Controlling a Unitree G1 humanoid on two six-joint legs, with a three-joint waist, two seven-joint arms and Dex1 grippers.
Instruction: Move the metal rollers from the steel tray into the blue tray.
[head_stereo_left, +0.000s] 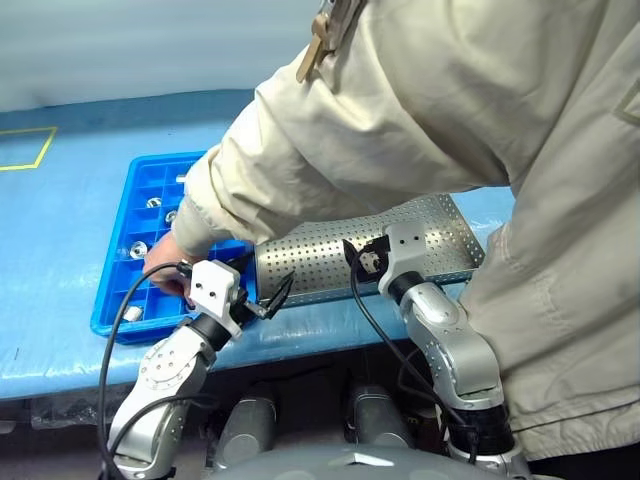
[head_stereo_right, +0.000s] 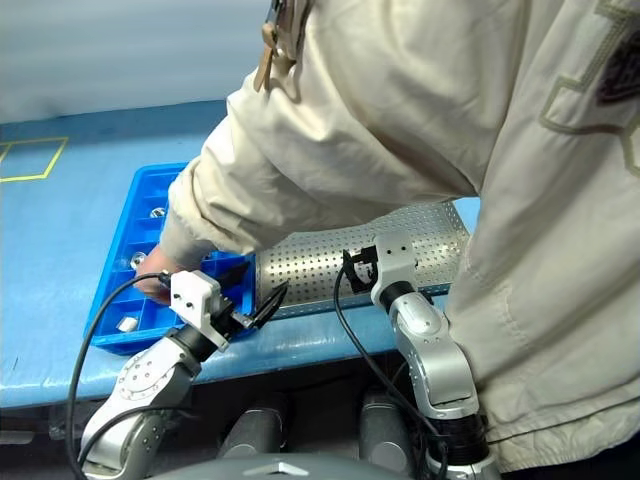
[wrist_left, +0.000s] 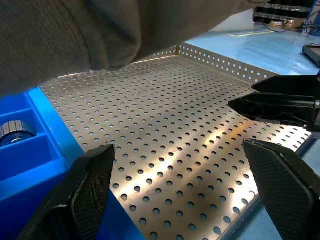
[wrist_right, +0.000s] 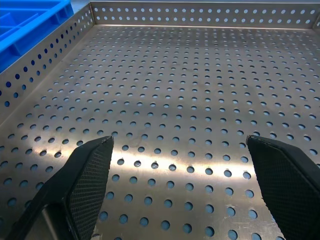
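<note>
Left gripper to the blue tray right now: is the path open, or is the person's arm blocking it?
Probably not. The left gripper, open, hangs at the near corner of the blue tray, but the person's sleeve and hand lie across the tray beside it.

A person in a cream jacket (head_stereo_left: 450, 110) was seen leaning in from the right, one sleeve (head_stereo_left: 260, 190) stretched leftward. A blue-covered table (head_stereo_left: 60, 230) was spread beneath, with a yellow outline (head_stereo_left: 30, 150) marked at its far left.
</note>
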